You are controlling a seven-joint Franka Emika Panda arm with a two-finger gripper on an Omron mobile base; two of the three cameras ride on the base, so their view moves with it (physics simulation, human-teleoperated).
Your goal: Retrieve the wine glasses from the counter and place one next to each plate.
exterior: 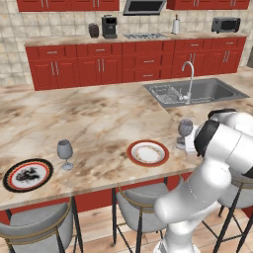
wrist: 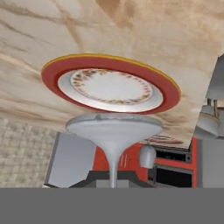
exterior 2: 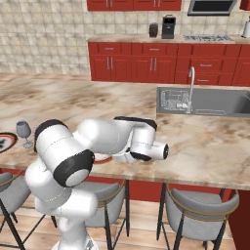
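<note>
Landmark: red-rimmed plate [exterior: 147, 152] on the island top [exterior: 89, 118], near the front edge.

Glass 1 [exterior: 185, 129]: held upright just right of the red-rimmed plate, at the end of the white arm. Foot partly hidden behind the hand in the left base view, so contact with the island top cannot be told. In the hand view, seen upside down: round foot [wrist: 113, 125] and thin stem running down toward the fingers, foot just beside the plate's rim, not overlapping it.

Gripper [exterior: 190, 143]: clenched on the stem of glass 1. Fingertips themselves not visible; grip read from the stem leading into the hand.

Glass 2 [exterior: 64, 151]: standing upright on the island top, well left of the red-rimmed plate, free of the arm. Also seen at the far left in the right base view [exterior 2: 23, 131].

Black-rimmed plate [exterior: 27, 174]: flat on the island top, further left of the red-rimmed plate, just beside glass 2 and nearer the front edge.

Sink [exterior: 197, 92] with tap: set into the island top, behind and right of the red-rimmed plate.

Counter [exterior: 133, 38]: along the back wall over red cabinets, well beyond the red-rimmed plate.

3 grey stools [exterior: 141, 205]: below the island's front edge, 1 directly under the red-rimmed plate.
</note>
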